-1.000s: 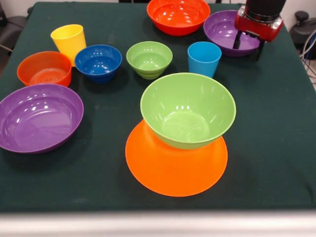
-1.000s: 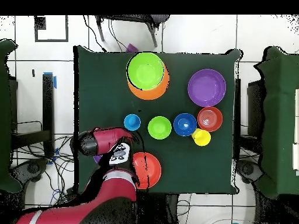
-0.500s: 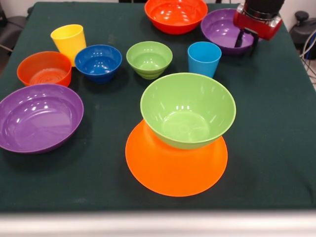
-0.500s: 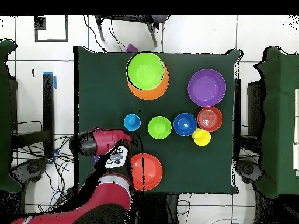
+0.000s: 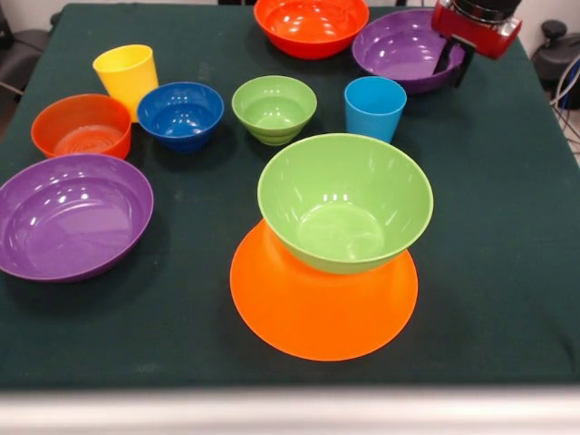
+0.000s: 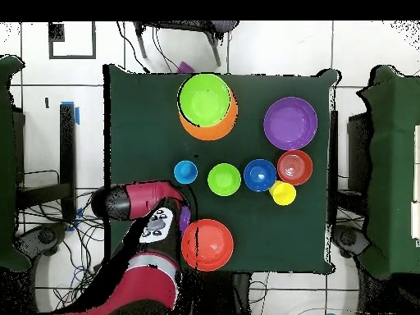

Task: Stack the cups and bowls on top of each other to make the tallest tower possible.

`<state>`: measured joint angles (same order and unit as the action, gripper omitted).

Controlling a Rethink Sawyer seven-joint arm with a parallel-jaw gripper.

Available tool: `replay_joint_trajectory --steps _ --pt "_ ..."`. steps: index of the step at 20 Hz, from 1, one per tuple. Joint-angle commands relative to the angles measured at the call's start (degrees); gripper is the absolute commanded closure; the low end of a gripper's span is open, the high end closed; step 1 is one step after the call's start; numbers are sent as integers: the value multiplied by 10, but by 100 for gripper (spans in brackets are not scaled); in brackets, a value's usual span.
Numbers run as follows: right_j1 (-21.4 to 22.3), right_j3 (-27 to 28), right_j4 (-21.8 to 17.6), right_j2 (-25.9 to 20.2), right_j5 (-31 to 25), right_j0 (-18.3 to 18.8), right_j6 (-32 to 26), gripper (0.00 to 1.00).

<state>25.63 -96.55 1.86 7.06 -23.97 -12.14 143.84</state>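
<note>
A: Gripper (image 5: 450,65)?
B: At purple bowl (image 5: 403,50) rim, far corner; closing on it.
A: Tower?
B: Green bowl (image 5: 344,201) sits on flat orange plate (image 5: 317,313), front centre.

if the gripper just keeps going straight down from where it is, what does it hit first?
Most likely the inside of the far purple bowl: the gripper is closing on its right rim in the front view. The outer finger might instead land on the table just beside it.
</note>
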Motion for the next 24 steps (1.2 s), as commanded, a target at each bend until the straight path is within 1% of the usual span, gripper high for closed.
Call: replay_joint_trajectory --steps 1,5,11,14,19,24 --pt "10 62 20 -20 -90 10 38 100" --pt "18 89 21 -20 -140 14 36 100" --pt "30 114 25 -27 -191 14 43 100" --pt "34 135 28 -28 -221 12 47 100" --pt "36 161 40 -32 -263 3 60 100" --pt "34 181 60 -35 -298 -3 80 100"
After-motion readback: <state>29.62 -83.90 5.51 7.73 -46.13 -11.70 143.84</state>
